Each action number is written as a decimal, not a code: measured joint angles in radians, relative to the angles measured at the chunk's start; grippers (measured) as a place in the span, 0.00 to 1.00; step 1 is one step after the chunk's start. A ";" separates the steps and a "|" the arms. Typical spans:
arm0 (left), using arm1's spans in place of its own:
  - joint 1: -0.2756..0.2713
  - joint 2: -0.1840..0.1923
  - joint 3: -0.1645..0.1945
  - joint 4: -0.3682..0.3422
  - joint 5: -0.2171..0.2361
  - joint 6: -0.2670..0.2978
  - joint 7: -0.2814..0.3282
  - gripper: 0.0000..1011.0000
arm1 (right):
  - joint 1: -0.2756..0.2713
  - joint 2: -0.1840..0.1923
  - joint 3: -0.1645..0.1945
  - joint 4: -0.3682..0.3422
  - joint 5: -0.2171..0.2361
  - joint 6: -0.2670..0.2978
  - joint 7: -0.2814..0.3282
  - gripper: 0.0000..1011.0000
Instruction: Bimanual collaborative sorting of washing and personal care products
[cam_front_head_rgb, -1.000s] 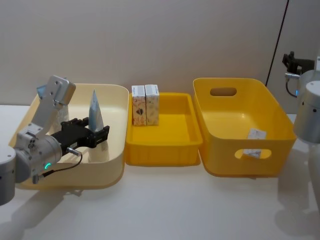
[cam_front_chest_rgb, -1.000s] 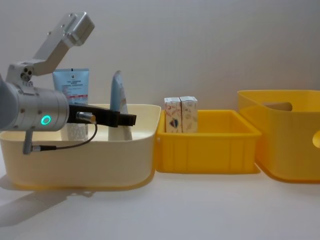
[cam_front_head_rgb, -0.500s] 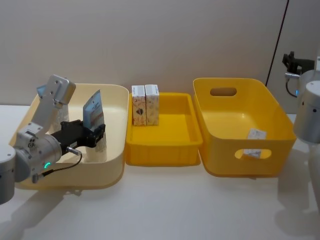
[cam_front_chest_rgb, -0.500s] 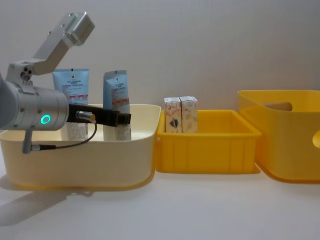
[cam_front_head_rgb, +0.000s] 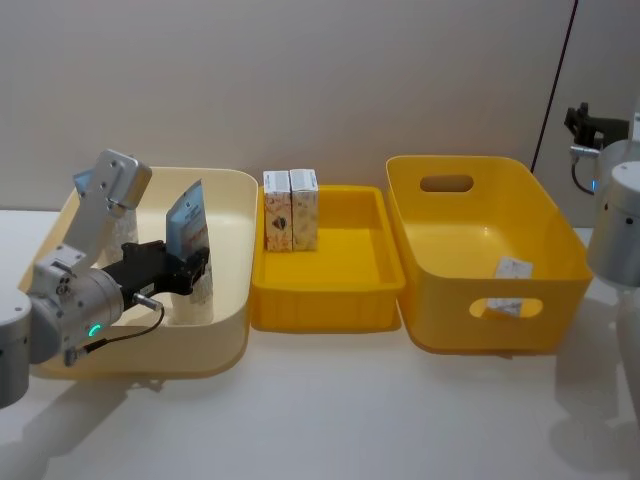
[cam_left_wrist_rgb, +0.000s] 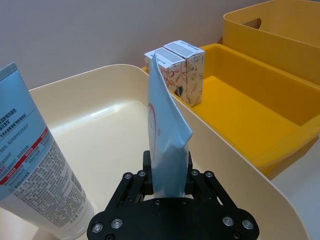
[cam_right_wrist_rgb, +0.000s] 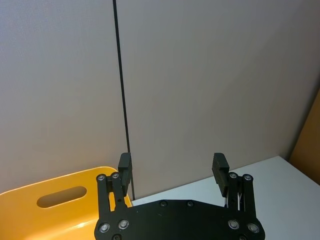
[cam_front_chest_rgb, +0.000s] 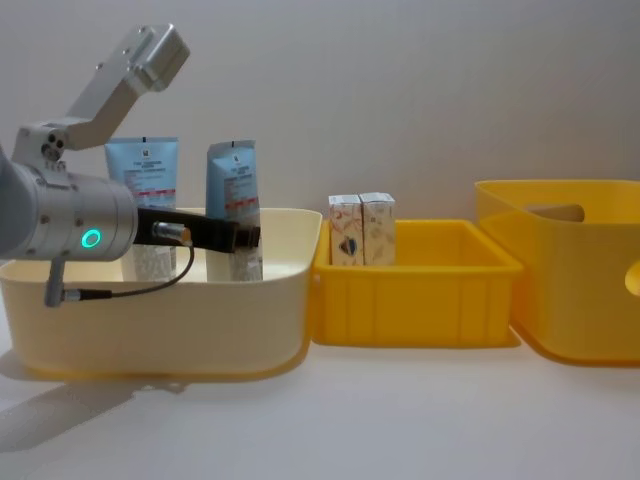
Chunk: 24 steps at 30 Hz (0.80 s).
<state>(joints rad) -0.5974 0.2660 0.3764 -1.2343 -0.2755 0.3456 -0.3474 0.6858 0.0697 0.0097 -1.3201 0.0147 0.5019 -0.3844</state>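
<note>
At the frame's left, the cream bin (cam_front_head_rgb: 228, 325) holds two light-blue squeeze tubes (cam_front_chest_rgb: 143, 180), one standing alone, one upright and clamped in the left gripper (cam_front_head_rgb: 190, 272). The central shallow yellow tray (cam_front_head_rgb: 330, 300) holds two cream cartons (cam_front_head_rgb: 291, 210), touching, in its far-left corner. The right gripper (cam_right_wrist_rgb: 172, 167), fingers apart, hangs at the upper right near the deep yellow bin (cam_front_head_rgb: 470, 335).

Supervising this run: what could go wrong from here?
The left gripper pinches the tube low inside the cream bin; it may pivot or slip when lifted.
Swinging it out could topple the second tube or the two cartons just beyond the bin wall.
The right gripper idles at far right.
</note>
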 joint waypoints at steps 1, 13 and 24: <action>0.000 0.000 0.000 0.000 0.000 0.000 0.000 0.30 | 0.000 0.000 0.000 0.000 0.000 0.000 0.000 0.99; 0.000 0.000 0.000 0.000 0.000 0.000 0.000 0.31 | 0.000 0.000 0.000 0.000 0.000 0.000 0.000 0.99; 0.000 0.000 0.000 0.000 0.000 0.000 0.000 0.31 | 0.000 0.000 0.000 0.000 0.000 0.000 0.000 0.99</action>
<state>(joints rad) -0.5977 0.2660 0.3763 -1.2343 -0.2756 0.3459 -0.3473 0.6858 0.0698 0.0097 -1.3202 0.0147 0.5019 -0.3844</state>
